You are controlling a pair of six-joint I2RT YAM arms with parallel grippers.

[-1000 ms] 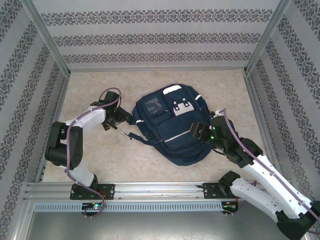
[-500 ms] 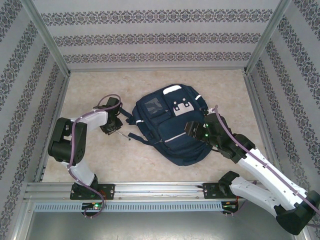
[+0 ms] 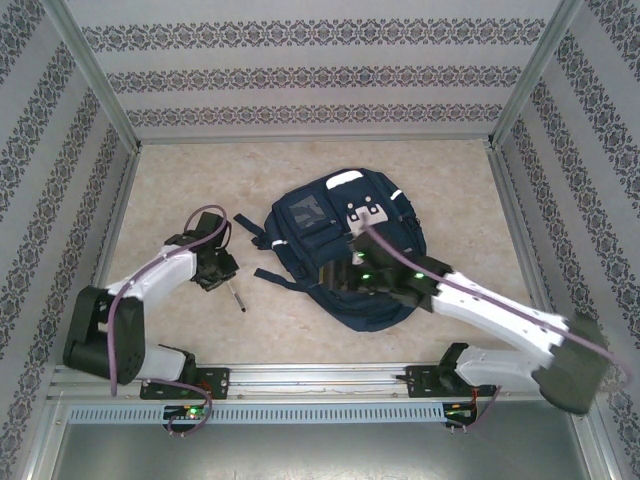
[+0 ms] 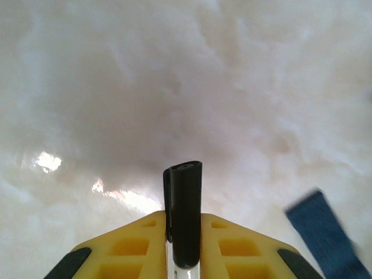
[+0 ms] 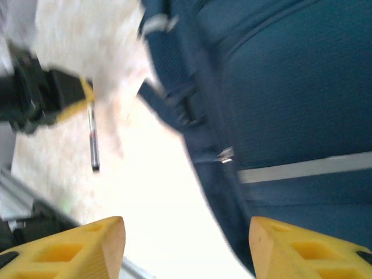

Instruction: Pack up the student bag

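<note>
On the near left, the left pincer (image 4: 183,224) is pinching a thin black pen with a clear body (image 4: 183,192) over the pale table (image 3: 400,170). Farther in, the right pincer (image 5: 186,232) is hanging open, holding nothing, over the big dark navy fabric student bag (image 3: 330,225), which is lying flat in the middle of the table. I think the pen is getting packed. Next it needs carrying right, to an open pocket.
</note>
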